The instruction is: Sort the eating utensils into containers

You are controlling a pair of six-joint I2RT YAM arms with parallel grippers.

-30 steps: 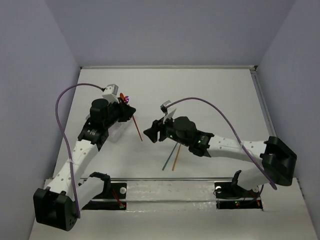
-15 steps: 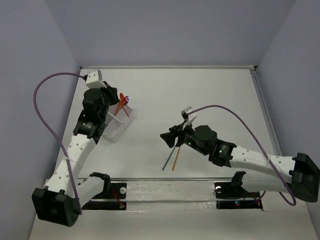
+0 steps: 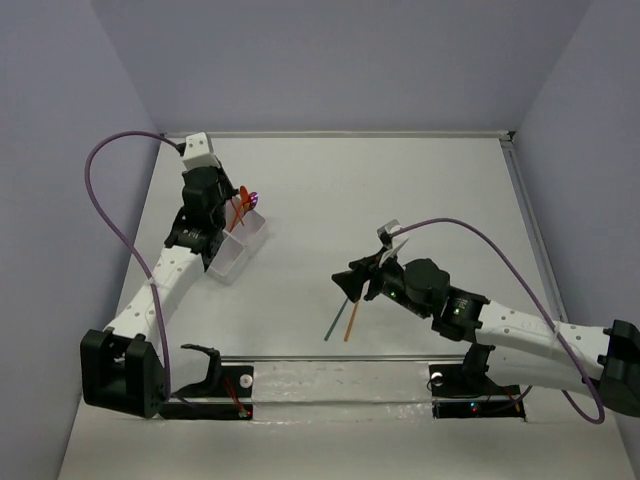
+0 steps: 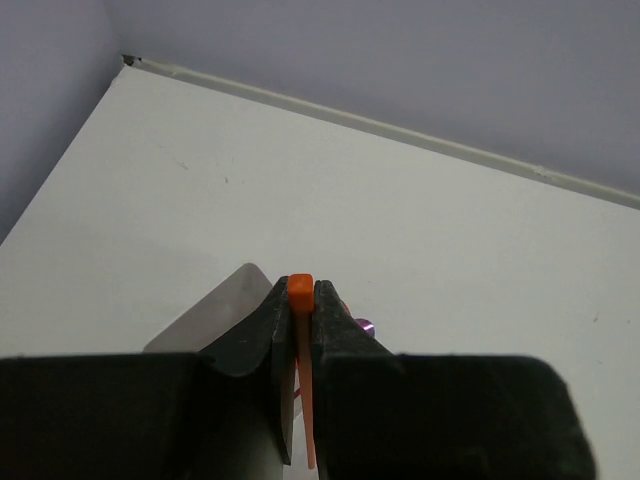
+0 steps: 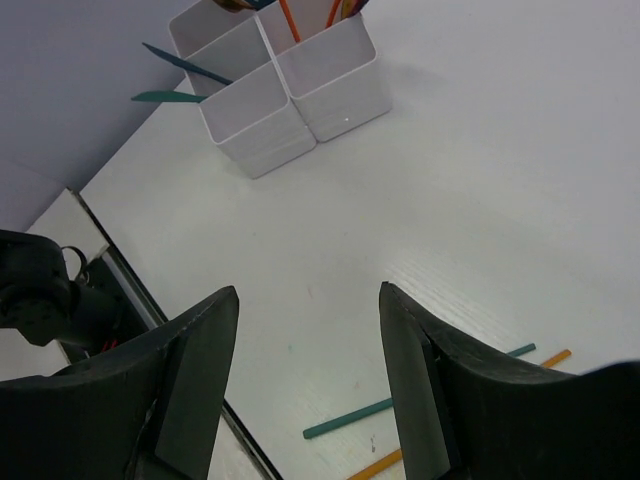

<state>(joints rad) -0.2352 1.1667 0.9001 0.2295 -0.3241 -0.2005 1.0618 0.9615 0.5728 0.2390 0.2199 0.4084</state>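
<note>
Utensils (image 5: pixel 288 18) are partly sorted: several stand in the tray (image 5: pixel 330 90). Our left fingers (image 4: pixel 335 345) pinch an orange stick (image 4: pixel 301 285) over it. Our right fingers (image 5: pixel 190 380), wide and empty, hover near a teal stick (image 3: pixel 334 323) and a loose orange stick (image 3: pixel 351 320) left on the desk (image 3: pixel 400 200).

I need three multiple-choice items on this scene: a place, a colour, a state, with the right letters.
1. The loose teal stick lies: A in the container; B on the table by the right gripper; C against the wall.
2. The held stick in the left gripper is: A teal; B purple; C orange.
3. The right gripper is: A open, empty; B holding a fork; C holding a spoon.
1 B, flat on bare table; 2 C, orange shows between shut jaws; 3 A, jaws apart, nothing between.
</note>
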